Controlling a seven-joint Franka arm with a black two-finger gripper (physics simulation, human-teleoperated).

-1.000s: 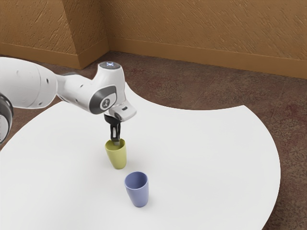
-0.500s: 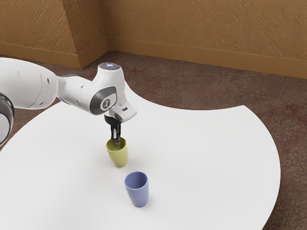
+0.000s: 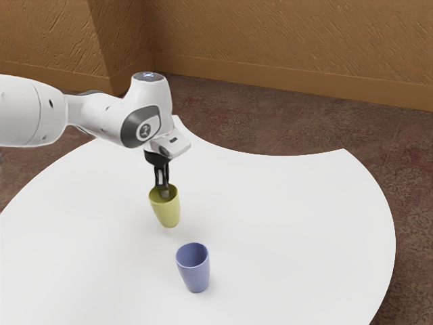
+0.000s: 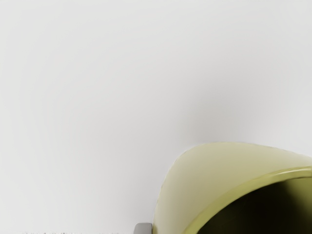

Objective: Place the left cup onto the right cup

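Your pincer (image 3: 161, 192) gripped the yellow cup (image 3: 166, 211) by its rim, hanging tilted. You needed to carry it level, centred over the blue cup (image 3: 193, 269).

You're looking at a plain indoor room in a simulator's render. Rough ochre plaster walls (image 3: 284, 27) meet at a corner, with a tan wooden skirting board (image 3: 304, 80) along their base. Dark brown speckled carpet (image 3: 304, 122) lies under a round white table (image 3: 325, 223).
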